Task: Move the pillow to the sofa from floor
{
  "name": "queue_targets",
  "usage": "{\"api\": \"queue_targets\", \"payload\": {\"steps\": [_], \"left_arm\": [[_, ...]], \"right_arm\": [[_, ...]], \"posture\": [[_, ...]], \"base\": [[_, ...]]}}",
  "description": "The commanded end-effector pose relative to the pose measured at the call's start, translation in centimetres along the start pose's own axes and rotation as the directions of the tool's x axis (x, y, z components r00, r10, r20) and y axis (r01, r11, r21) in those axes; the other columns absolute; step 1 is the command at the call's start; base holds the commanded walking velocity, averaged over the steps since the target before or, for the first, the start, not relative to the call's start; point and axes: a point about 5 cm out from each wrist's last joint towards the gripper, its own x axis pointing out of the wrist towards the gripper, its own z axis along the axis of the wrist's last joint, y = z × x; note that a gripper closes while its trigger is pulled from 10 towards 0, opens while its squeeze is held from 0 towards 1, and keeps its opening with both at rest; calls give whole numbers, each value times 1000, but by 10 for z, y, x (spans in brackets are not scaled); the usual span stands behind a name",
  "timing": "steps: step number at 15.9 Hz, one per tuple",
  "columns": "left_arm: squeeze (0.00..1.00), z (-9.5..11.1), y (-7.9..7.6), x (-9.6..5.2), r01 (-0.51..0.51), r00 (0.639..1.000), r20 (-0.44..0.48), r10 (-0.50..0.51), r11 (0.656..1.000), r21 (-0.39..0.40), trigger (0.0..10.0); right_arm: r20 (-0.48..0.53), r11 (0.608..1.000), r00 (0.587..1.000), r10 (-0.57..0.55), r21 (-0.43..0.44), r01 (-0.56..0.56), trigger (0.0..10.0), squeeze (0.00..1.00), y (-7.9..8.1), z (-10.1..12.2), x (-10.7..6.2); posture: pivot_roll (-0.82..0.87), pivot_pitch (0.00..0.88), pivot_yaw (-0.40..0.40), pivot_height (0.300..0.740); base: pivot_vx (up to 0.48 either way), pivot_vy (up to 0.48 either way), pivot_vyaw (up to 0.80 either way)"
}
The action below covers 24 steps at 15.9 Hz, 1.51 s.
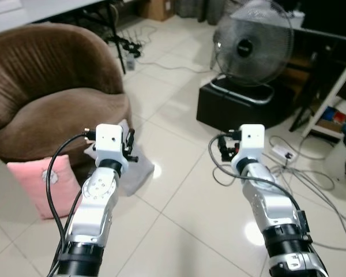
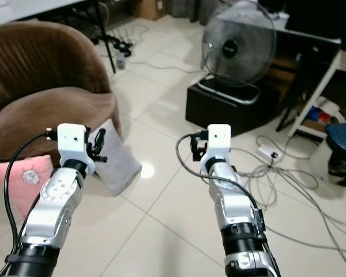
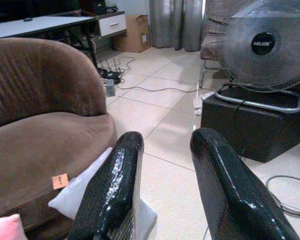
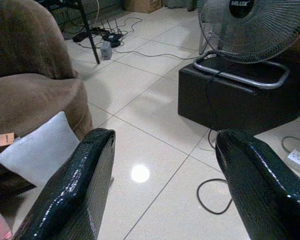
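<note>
Both silver arms reach forward over the pale tiled floor point(image 1: 179, 208), the left gripper point(image 3: 165, 190) and the right gripper point(image 4: 160, 185) each with jaws spread apart and holding nothing. Just beyond the left arm, a grey pillow point(image 2: 116, 158) rests on the floor, tilted up against the base of the brown sofa point(image 1: 46, 98), its long axis running from the sofa out toward the open floor. A pink pillow point(image 1: 43, 184) leans beside it, nearer the robot's left. Farther off, a standing fan point(image 1: 254, 43) sits on a black box point(image 1: 242, 107), with loose cables point(image 1: 300, 173) to the right.
</note>
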Motion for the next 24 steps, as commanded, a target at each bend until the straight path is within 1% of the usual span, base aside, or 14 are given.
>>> {"api": "queue_targets", "payload": {"steps": [1, 5, 13, 18, 19, 20, 24], "left_arm": [[0, 0, 1, 0, -1, 1000, -1, 1, 1000, 14, 10000], [0, 0, 0, 0, 3, 1000, 0, -3, 1000, 18, 10000], [0, -1, 0, 1, 10, 1000, -3, -10, 1000, 24, 10000], [0, -2, 0, 1, 10, 1000, -7, -10, 1000, 26, 10000], [0, -2, 0, 1, 9, 1000, -9, -9, 1000, 27, 10000], [0, -3, 0, 1, 10, 1000, -11, -9, 1000, 27, 10000], [0, -4, 0, 0, 8, 1000, -15, -7, 1000, 28, 10000]], "right_arm": [[-11, 1000, 1000, -3, 14, 3, 10000, 0, 0, -2, 1], [-12, 999, 1000, -9, 33, 9, 10000, 0, 0, -3, 0], [-15, 999, 1000, -20, 36, 21, 10000, 0, -2, -5, 0], [-13, 1000, 1000, -11, 28, 11, 10000, 0, -1, -5, 0], [-21, 999, 999, 33, -23, -34, 10000, 0, 3, -6, 0], [-36, 994, 995, 91, -62, -93, 10000, 0, 11, -9, -1], [-46, 994, 994, 97, -37, -99, 10000, 0, 12, -12, -1]], "posture": [[-7, 0, 44, 740], [-10, 0, 48, 740], [-13, 0, 59, 740], [-13, 0, 60, 740], [-11, 0, 59, 740], [-11, 0, 59, 740], [-5, 0, 55, 740]], "base": [[360, 0, 0], [418, 0, -108], [422, 0, -759], [424, 0, 0], [420, 0, 800], [420, 0, 800], [413, 0, 800]]}}
